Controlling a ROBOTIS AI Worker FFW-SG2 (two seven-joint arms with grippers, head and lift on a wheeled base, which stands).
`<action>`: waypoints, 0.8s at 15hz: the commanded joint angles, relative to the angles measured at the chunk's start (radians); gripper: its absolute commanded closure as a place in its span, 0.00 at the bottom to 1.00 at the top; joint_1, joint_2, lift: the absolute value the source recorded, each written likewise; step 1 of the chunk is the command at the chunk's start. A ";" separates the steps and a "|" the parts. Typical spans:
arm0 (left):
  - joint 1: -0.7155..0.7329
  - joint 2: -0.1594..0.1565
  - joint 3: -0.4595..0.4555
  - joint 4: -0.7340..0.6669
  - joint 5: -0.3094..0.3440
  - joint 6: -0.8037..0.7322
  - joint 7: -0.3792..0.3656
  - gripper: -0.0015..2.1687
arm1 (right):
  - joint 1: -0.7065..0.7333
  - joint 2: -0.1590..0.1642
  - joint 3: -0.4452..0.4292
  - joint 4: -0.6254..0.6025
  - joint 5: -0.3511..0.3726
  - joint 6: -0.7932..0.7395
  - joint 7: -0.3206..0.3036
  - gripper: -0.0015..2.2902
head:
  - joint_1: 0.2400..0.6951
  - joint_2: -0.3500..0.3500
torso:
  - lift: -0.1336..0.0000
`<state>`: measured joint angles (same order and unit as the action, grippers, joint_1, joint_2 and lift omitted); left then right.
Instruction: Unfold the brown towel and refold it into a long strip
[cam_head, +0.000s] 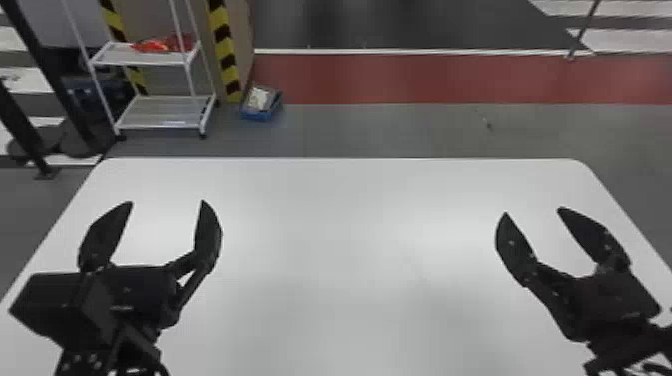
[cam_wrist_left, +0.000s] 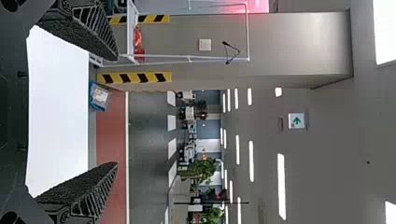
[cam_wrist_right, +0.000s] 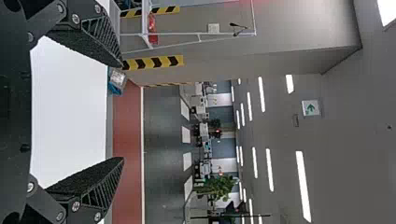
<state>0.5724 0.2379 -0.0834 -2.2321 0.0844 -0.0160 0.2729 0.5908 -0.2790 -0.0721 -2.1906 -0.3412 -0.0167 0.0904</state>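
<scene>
Head view and wrist views alike leave it impossible to tell where the brown towel is. The left gripper (cam_head: 167, 202) and right gripper (cam_head: 533, 211) hang over opposite sides of the white desk (cam_head: 350, 225), each with its fingers wide apart and nothing between them. That spacing probably suits a two-handed job: one takes each end of the cloth, so it can be opened out and folded lengthwise into a strip. Beyond the desk, a blue box (cam_head: 257, 116) sits on the floor near a white rack (cam_head: 135, 61), whose upper shelf holds something red (cam_head: 150, 46), perhaps a bag. Farther off, a sign (cam_wrist_left: 297, 121) bears a green arrow.
</scene>
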 joint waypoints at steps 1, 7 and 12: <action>-0.009 0.000 -0.003 0.005 0.000 0.000 0.000 0.04 | -0.011 -0.003 -0.002 0.012 -0.009 -0.002 0.000 0.09 | 1.00 0.49 | 0.07; -0.023 -0.002 -0.007 0.019 -0.002 0.006 0.006 0.04 | -0.025 -0.009 -0.002 0.026 -0.010 -0.002 0.000 0.09 | 1.00 0.48 | 0.07; -0.026 -0.005 -0.009 0.025 -0.002 0.003 0.008 0.04 | -0.025 -0.011 -0.002 0.026 -0.010 -0.002 -0.001 0.09 | 1.00 0.48 | 0.07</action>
<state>0.5469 0.2347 -0.0906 -2.2094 0.0828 -0.0113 0.2808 0.5661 -0.2894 -0.0736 -2.1644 -0.3513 -0.0191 0.0889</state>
